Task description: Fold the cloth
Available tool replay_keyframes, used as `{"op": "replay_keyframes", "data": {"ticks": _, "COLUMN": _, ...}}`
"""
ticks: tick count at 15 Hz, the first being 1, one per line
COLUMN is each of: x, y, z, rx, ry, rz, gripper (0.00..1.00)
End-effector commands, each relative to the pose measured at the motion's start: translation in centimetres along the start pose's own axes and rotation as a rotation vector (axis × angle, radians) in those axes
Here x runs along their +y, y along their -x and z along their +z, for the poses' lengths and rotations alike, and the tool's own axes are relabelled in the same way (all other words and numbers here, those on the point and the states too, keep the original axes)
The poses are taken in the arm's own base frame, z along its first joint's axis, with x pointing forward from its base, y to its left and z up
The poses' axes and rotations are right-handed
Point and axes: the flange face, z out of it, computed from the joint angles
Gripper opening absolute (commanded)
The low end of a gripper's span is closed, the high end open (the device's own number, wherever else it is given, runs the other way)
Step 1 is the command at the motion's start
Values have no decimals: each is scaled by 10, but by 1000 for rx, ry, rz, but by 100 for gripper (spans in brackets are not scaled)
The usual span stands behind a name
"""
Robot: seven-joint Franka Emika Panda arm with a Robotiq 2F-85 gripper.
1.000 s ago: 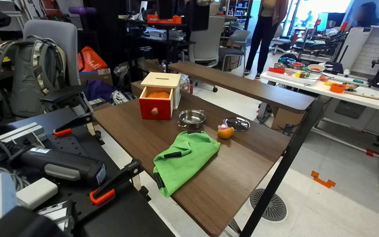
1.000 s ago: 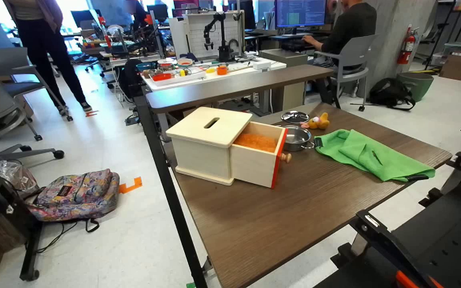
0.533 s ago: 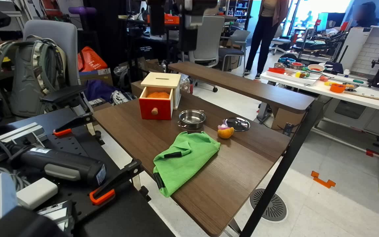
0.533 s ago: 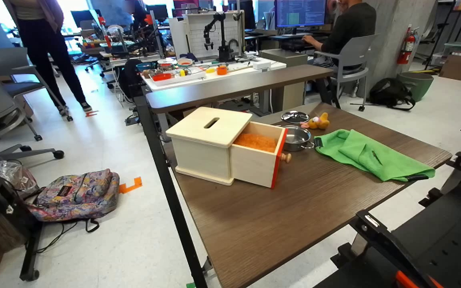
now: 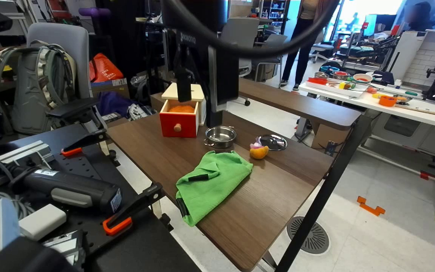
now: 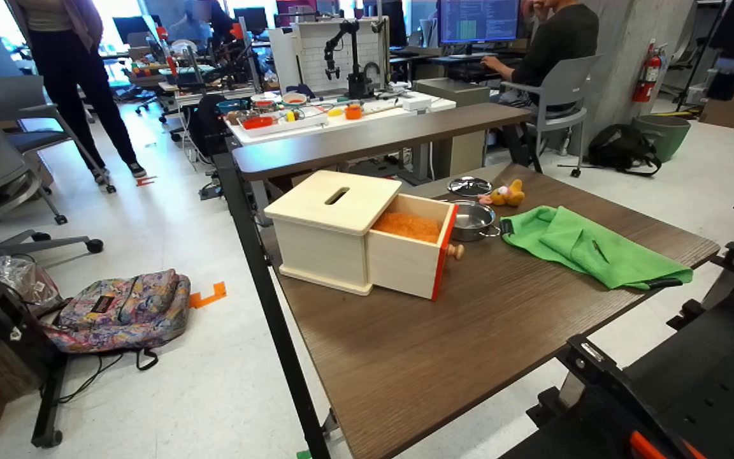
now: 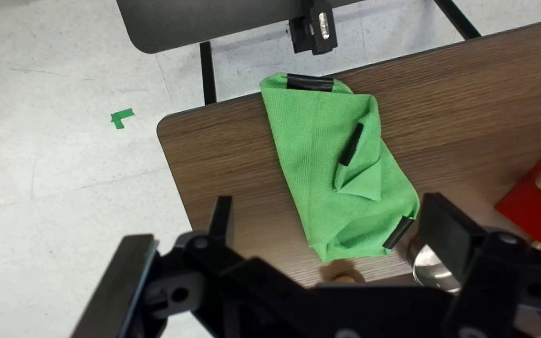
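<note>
The bright green cloth (image 5: pixel 221 189) lies on the brown table in both exterior views (image 6: pixel 596 248). It is partly folded over itself, with a turned-up flap on top and black strips on some edges. One end reaches the table edge. In the wrist view the cloth (image 7: pixel 308 150) lies below and between my fingers. My gripper (image 7: pixel 329 202) is open and empty, its fingers wide apart. In an exterior view the gripper (image 5: pixel 199 110) hangs well above the table, in front of the box and pot, not touching the cloth. Part of the arm shows at the top right of an exterior view (image 6: pixel 724 76).
A wooden box with an open red-fronted drawer (image 5: pixel 179 124) holds something orange. A small steel pot (image 5: pixel 220 136), its lid (image 5: pixel 273 142) and an orange toy (image 5: pixel 259 152) stand close to the cloth. Black clamps (image 5: pixel 138 206) sit along the dark side table.
My gripper has come down into view from the top of an exterior view, nearer the table. The arm now also shows at an exterior view's top right. The cloth has not moved.
</note>
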Motion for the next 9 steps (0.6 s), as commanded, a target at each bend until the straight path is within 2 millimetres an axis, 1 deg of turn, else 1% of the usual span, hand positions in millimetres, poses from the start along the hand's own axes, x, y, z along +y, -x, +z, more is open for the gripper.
{"op": "replay_keyframes", "data": {"ticks": 1, "x": -1, "y": -6, "z": 43, "rx": -9, "ry": 43, "rz": -40, "gripper": 100}}
{"op": "replay_keyframes", "data": {"ticks": 4, "x": 1, "y": -12, "z": 80, "rx": -29, "ry": 68, "rz": -48, "gripper": 100}}
{"op": "replay_keyframes", "data": {"ticks": 9, "x": 8, "y": -24, "z": 132, "rx": -56, "ry": 115, "rz": -87, "gripper": 100}}
